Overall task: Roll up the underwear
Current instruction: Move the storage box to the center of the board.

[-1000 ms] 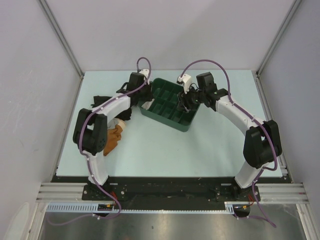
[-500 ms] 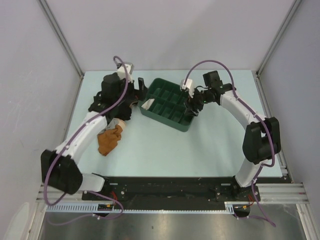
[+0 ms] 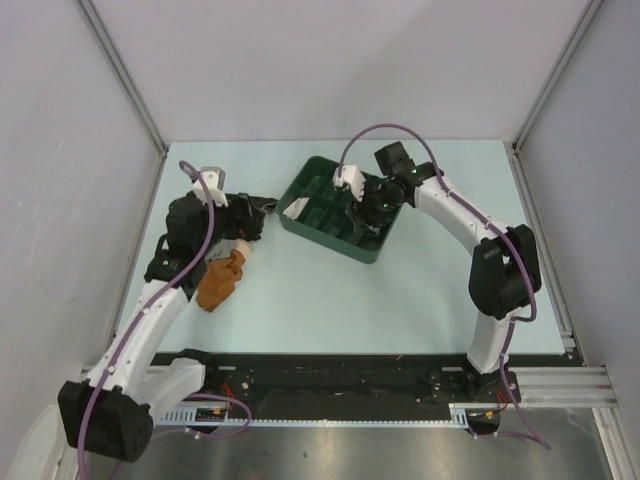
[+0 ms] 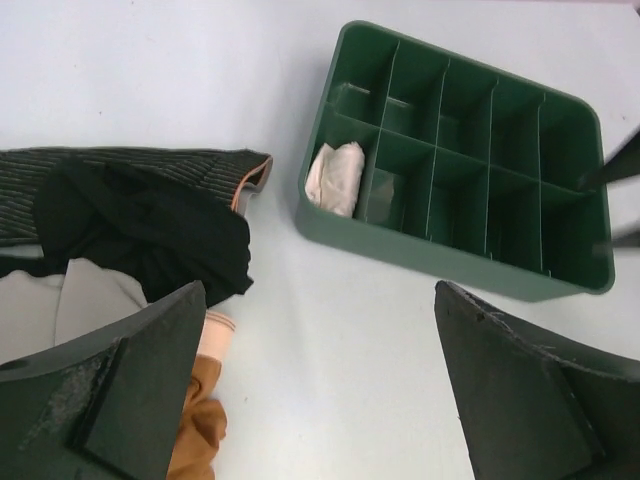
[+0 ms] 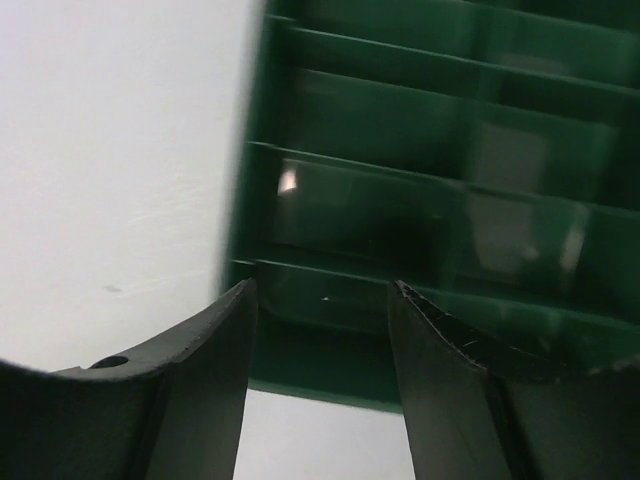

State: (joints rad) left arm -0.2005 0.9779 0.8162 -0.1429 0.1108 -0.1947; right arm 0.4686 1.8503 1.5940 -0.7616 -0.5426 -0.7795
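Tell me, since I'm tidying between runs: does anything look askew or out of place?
The green tray sits skewed to the table edges, with the underwear tucked in one corner compartment. Left of it, a black garment and an orange-brown garment lie in a loose heap. Nothing looks damaged.

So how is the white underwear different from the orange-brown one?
The white underwear is cream; the orange-brown garment is rusty orange. The white underwear sits bundled in a corner compartment of the green tray; the orange-brown garment lies crumpled on the table. Both are soft cloth.
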